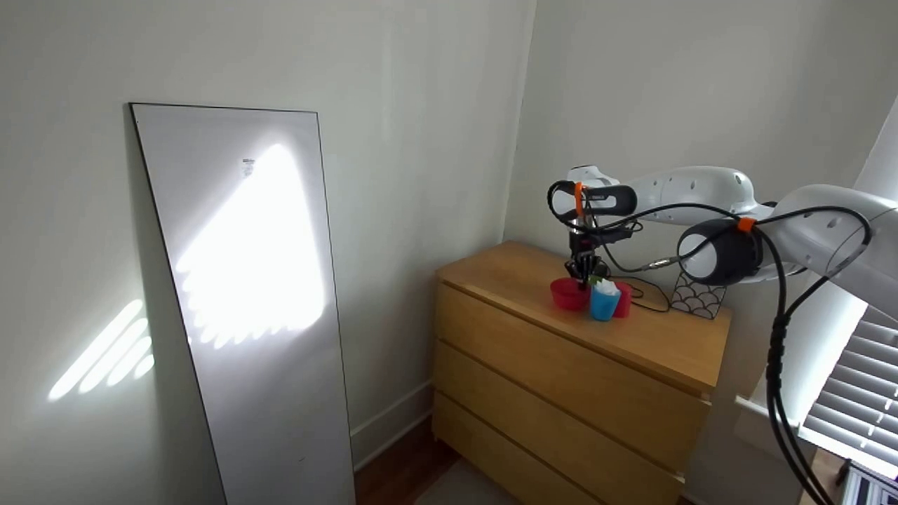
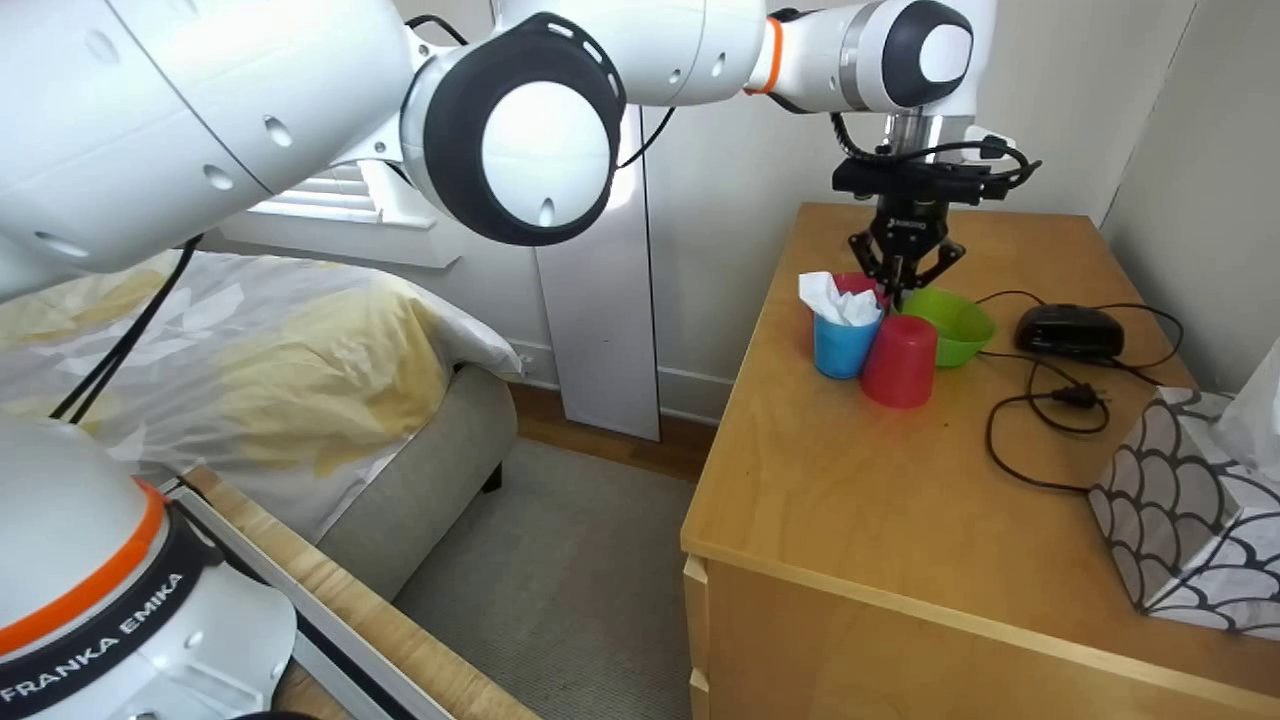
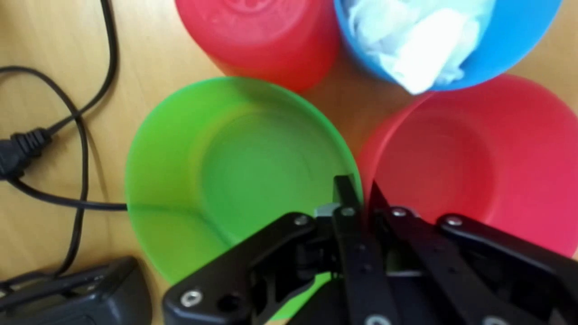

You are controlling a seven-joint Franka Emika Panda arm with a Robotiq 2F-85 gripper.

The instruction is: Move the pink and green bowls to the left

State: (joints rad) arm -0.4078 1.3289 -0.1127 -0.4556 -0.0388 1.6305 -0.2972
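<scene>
Wrist view alone shows pink bowl (image 3: 469,162) pinched against green bowl (image 3: 246,174)

The green bowl (image 3: 244,162) has a lime tone, and the pink bowl (image 3: 469,153) looks nearly red, although the exact shade is difficult to judge. One cup (image 2: 843,350) is blue, another cup (image 2: 900,365) is red. The tissue box (image 2: 1168,510) shows dark scallops on white.

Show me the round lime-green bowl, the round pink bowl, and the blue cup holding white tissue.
Round lime-green bowl (image 3: 248,171), wrist view: inner floor.
Round pink bowl (image 3: 451,167), wrist view: inner floor.
Blue cup (image 2: 842,349), in an exterior view: outer wall.
</scene>
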